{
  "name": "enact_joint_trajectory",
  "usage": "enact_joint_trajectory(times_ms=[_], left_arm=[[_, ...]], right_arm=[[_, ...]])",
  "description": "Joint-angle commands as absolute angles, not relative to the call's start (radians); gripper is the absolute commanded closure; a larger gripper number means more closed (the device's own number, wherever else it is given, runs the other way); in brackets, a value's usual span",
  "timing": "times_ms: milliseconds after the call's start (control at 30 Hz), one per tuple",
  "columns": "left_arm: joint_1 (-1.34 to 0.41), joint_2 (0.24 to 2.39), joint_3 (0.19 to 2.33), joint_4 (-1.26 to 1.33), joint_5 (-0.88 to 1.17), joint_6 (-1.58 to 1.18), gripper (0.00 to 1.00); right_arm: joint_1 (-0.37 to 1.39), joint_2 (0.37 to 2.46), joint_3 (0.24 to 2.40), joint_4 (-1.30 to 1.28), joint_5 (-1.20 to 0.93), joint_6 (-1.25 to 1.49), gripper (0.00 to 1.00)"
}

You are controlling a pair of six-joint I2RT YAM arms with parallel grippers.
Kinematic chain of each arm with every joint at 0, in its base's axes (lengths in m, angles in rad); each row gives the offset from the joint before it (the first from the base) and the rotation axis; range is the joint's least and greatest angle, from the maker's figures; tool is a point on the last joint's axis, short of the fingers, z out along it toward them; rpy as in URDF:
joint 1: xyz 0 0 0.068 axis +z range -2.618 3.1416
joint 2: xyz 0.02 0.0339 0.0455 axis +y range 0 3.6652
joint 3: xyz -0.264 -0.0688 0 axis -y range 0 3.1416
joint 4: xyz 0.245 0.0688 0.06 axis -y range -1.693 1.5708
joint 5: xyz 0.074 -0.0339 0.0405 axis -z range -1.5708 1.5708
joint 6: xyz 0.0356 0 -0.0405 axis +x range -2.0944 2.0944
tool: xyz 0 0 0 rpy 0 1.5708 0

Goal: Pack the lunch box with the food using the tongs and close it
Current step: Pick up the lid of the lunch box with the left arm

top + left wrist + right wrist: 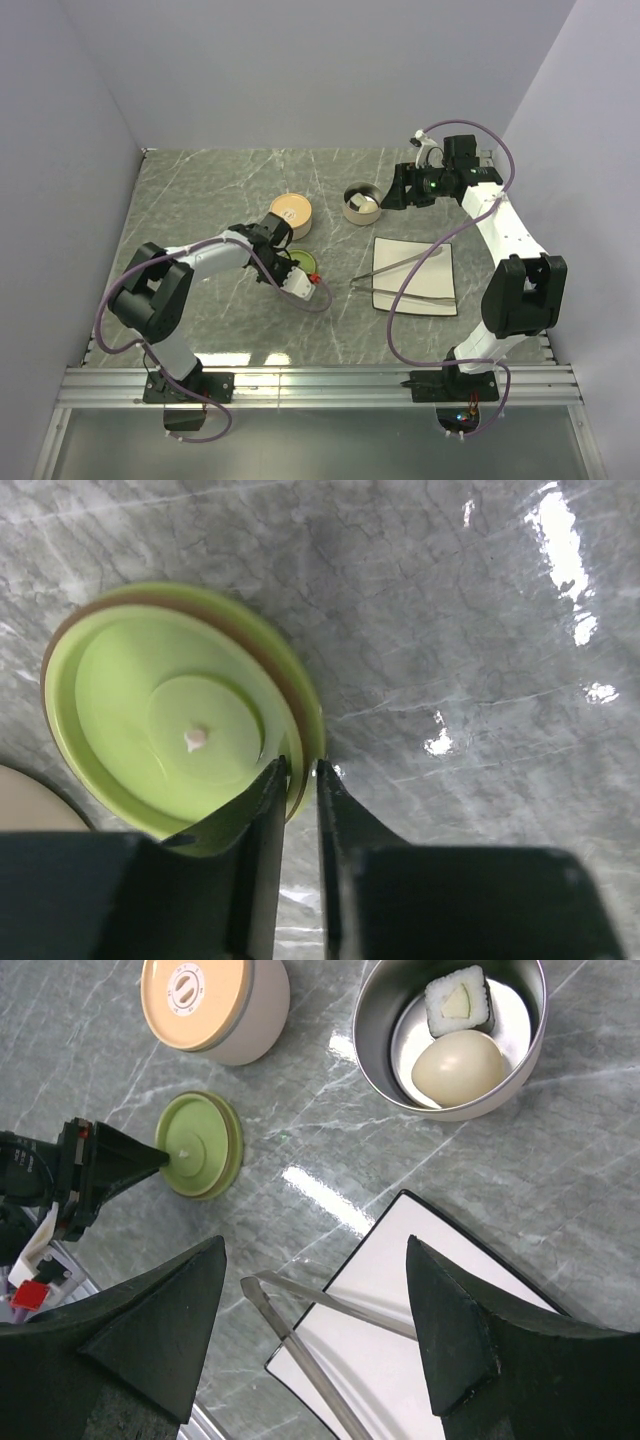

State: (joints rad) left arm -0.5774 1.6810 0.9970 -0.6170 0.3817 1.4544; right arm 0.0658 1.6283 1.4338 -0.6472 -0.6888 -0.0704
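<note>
The left end effector (300, 767), arm stretched low toward centre frame, pinches the rim of the green lid (160, 710) on the surface (480, 680), while the right end effector (315, 1250) hovers upper right, spread wide, above the tongs (300, 1345) lying across the white plate (440, 300).

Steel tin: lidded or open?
Open. The right wrist view looks straight into the tin, with the egg and sushi piece inside; no lid on it.
</note>
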Motion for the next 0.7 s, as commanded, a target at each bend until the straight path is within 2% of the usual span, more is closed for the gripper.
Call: enact_joint_trajectory(times_ms=[0, 133, 300, 433, 667], left_arm=[[-0.598, 1.729, 0.989, -0.655, 0.325, 1.502, 0.80], [-0.617, 1.744, 1.037, -0.710, 0.345, 1.468, 0.91], [-0.629, 1.691, 1.158, -0.846, 0.547, 1.329, 0.99], [-0.629, 1.655, 1.296, -0.977, 0.718, 1.208, 1.00], [-0.627, 1.597, 1.362, -0.966, 0.923, 0.987, 1.00]], right_arm=[[0.071, 1.601, 1.465, -0.653, -0.692, -0.089, 0.20], [0.071, 1.595, 1.463, -0.655, -0.703, -0.109, 0.21], [0.071, 1.563, 1.450, -0.647, -0.703, -0.170, 0.20], [0.071, 1.505, 1.404, -0.602, -0.686, -0.251, 0.20], [0.071, 1.379, 1.286, -0.508, -0.695, -0.391, 0.21]])
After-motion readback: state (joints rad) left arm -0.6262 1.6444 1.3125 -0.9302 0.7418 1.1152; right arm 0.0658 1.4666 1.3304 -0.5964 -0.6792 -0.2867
